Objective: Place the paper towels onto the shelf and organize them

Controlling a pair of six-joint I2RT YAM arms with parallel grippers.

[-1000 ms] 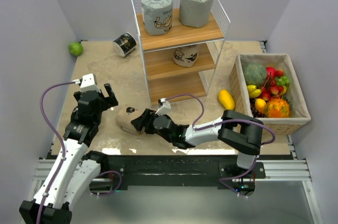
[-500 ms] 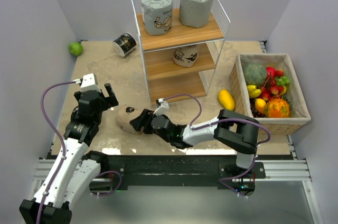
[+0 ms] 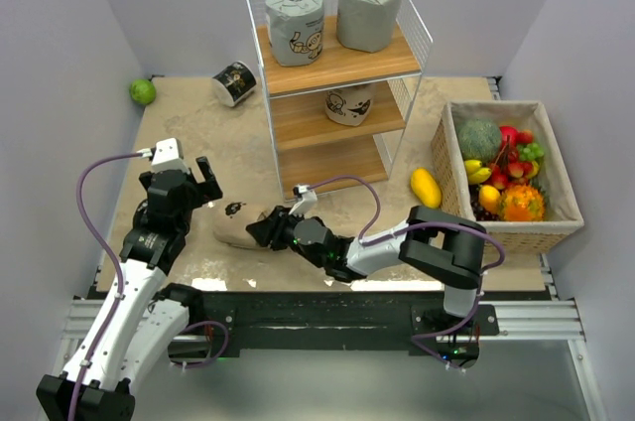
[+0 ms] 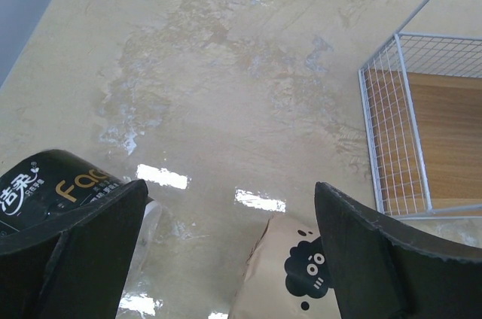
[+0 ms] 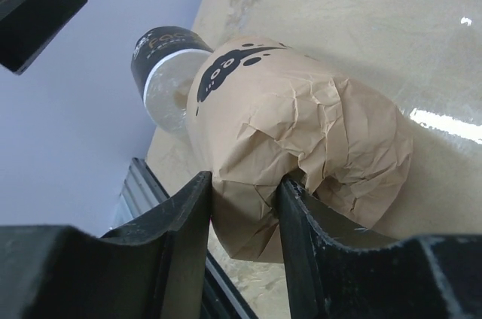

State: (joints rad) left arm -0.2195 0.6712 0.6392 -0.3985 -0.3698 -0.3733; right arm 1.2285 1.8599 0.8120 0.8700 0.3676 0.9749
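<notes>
Beige roll point(image 5: 301, 131) — pinched in right pincer point(image 5: 245, 183); black roll point(image 5: 162, 52) just beside; left pincer point(image 4: 230, 198) agape.

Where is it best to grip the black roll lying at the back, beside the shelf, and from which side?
Grip the black roll across its curved middle, coming from above, I would judge. It lies on its side, so the round wall is exposed on top, and the shelf stands close on its right. The open left hand is nearer.
</notes>
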